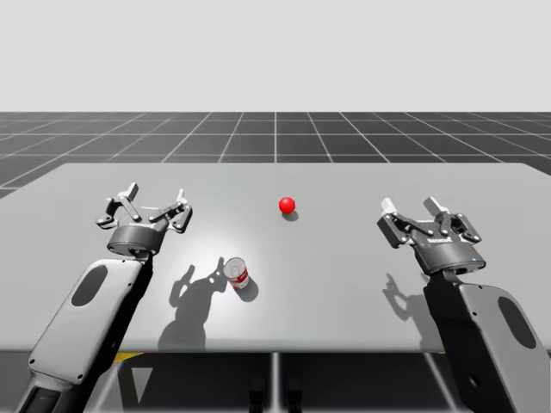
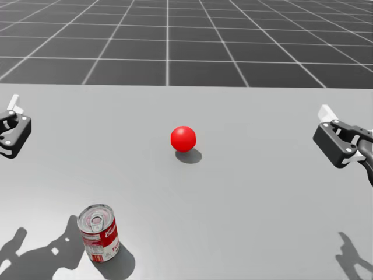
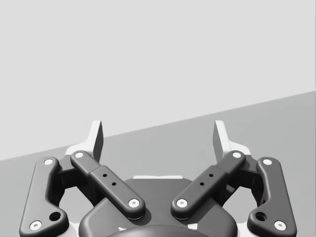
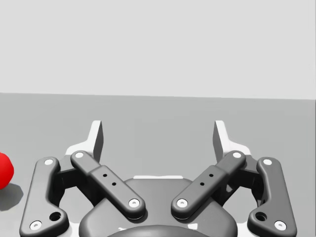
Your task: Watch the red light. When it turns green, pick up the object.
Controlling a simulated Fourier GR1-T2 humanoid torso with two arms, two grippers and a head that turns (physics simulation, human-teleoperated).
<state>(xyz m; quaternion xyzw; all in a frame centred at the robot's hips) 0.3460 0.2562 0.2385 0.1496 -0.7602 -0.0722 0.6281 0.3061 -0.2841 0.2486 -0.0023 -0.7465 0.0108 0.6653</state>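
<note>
A red ball-shaped light (image 1: pixel 287 205) (image 2: pixel 183 138) rests on the grey table (image 1: pixel 344 258), near the middle. A red and white can (image 1: pixel 236 273) (image 2: pixel 99 233) stands upright closer to the front edge, left of centre. My left gripper (image 1: pixel 155 205) (image 3: pixel 158 138) hovers open to the left of the can and further back, nothing between its fingers. My right gripper (image 1: pixel 411 209) (image 4: pixel 158 138) is open at the table's right side, holding nothing. The red light (image 4: pixel 4 170) lies off to the side of its left finger.
The table's front edge (image 1: pixel 275 351) runs well in front of the can. A dark tiled floor (image 1: pixel 275 138) lies beyond the far edge. Bare tabletop separates the can, the light and both grippers.
</note>
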